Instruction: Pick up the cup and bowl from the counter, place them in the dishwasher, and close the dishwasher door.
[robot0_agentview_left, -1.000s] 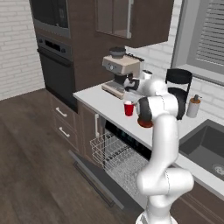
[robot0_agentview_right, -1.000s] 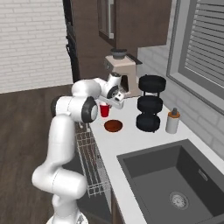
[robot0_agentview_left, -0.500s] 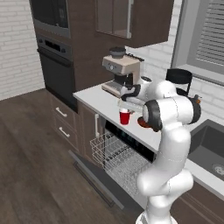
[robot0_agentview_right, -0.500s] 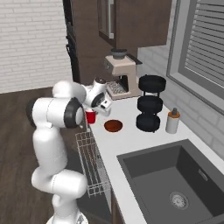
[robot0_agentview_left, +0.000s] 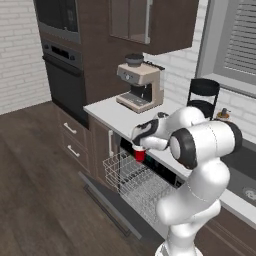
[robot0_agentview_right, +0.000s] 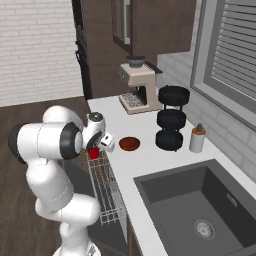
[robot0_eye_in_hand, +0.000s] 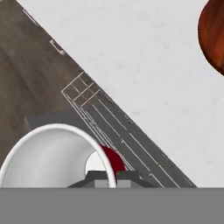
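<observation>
Now my fingers (robot0_eye_in_hand: 107, 177) are pinched tight on the white rim of the cup (robot0_agentview_left: 140, 154), one inside the wall and one outside, so my gripper (robot0_agentview_right: 96, 148) carries it just off the front edge of the counter (robot0_agentview_right: 150, 155), above the pulled-out wire rack of the dishwasher (robot0_agentview_left: 132, 182). The cup looks light and thin-walled, likely a bit springy and slick, so a rim pinch suits it, though I judge it could swing or slip if I tilt fast. The dishwasher door (robot0_agentview_left: 107, 207) lies dropped open below the rack. The bowl (robot0_agentview_right: 130, 143) sits on the counter near its front edge, well short of the coffee machine (robot0_agentview_right: 136, 87). Being shallow and stiff, it probably wants a grip over its rim too.
</observation>
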